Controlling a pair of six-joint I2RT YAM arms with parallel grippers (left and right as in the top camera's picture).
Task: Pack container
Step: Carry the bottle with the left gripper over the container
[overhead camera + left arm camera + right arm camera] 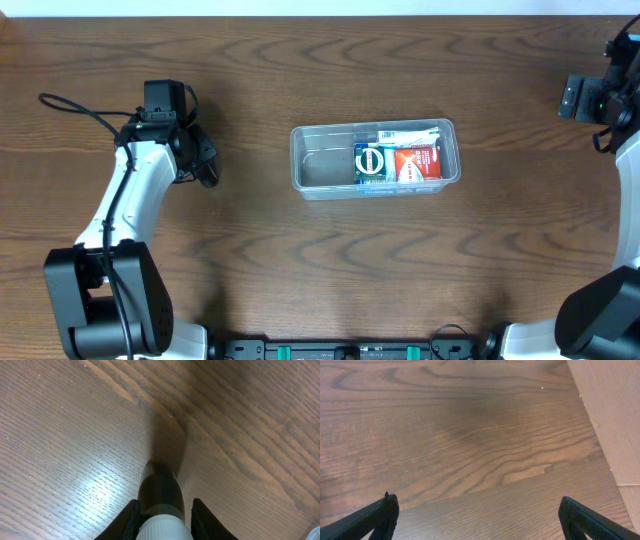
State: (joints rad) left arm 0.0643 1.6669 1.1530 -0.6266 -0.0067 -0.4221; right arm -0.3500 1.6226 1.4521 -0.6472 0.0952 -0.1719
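The container [375, 160] sits in the middle of the surface [300, 270] in the view from above. It is see-through. Some small boxes [415, 163] lie in its right half. Its left half looks bare.

The left pincer [205, 168] is at the left of that picture, well apart from the container. Its own camera shows it clenched on a small brown thing [161, 492] with a white end, maybe a little bottle. I cannot tell if the brown thing touches the wood.

The right pincer [485, 522] is at the upper right edge of the view from above. It is spread wide with nothing in it.

I think the step now is picking up the brown thing. Next it should be lifted, carried to the right, and set down in the bare left half of the container. Then the left pincer can let go. The brown thing looks round and could slip, so go slow.
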